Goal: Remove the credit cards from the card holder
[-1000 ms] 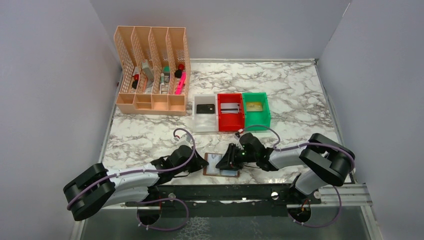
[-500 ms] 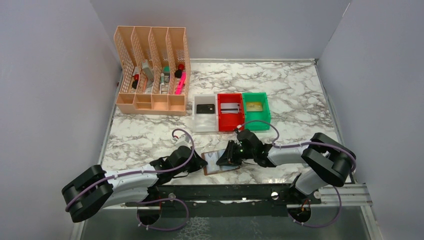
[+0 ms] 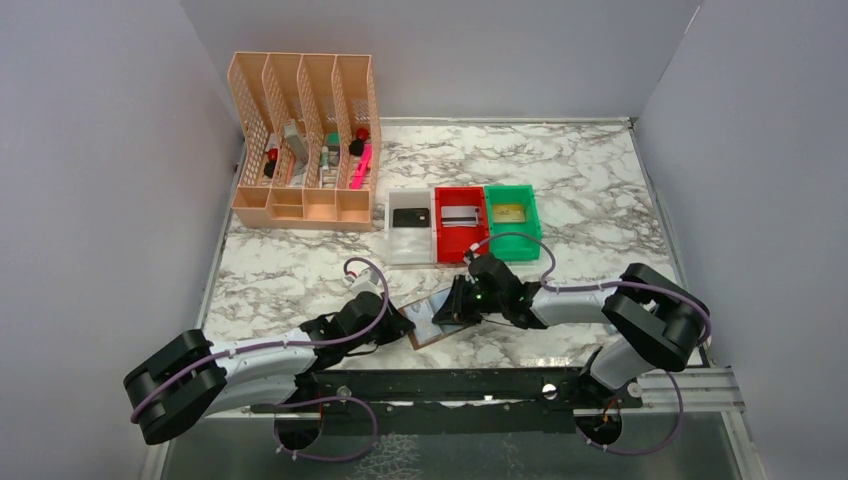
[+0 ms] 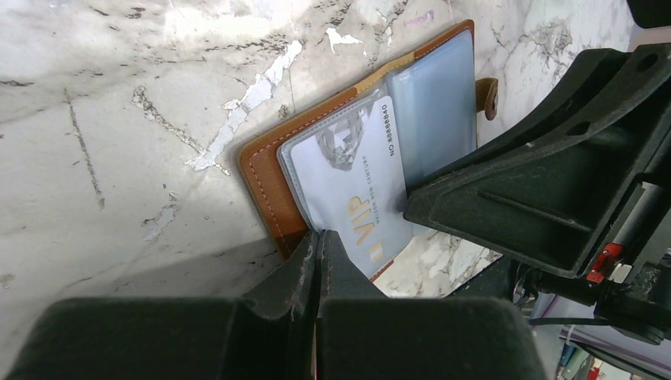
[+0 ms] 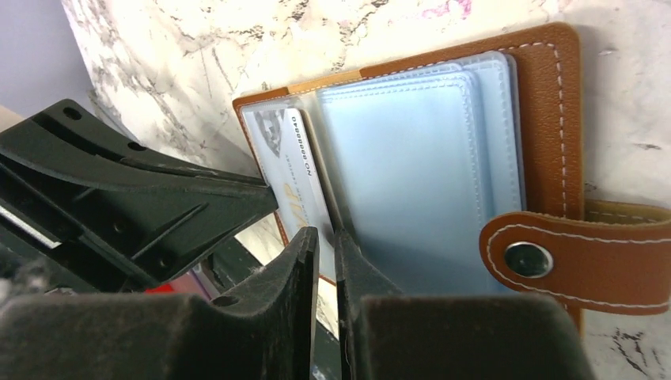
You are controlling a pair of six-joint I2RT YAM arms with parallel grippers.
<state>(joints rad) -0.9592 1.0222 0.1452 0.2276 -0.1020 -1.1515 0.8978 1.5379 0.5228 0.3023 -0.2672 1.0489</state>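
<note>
Brown leather card holder [image 3: 437, 322] lies open on the worktop [image 3: 600, 200], low in the middle of the top view, between both hands. Left hand [image 4: 320, 241], pressed together, touches its near edge. Right hand [image 5: 326, 237] is almost pressed together beside the silvery-white card [image 5: 281, 182]. I cannot tell if it pinches it. The card's long side points at that hand. Bins [image 3: 462, 250] sit higher up.

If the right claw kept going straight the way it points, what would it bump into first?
The right gripper has its jaws right at the open card holder, so almost at once it would meet the pale blue pockets, beside the silvery VIP card. Depth is hard to judge.
</note>
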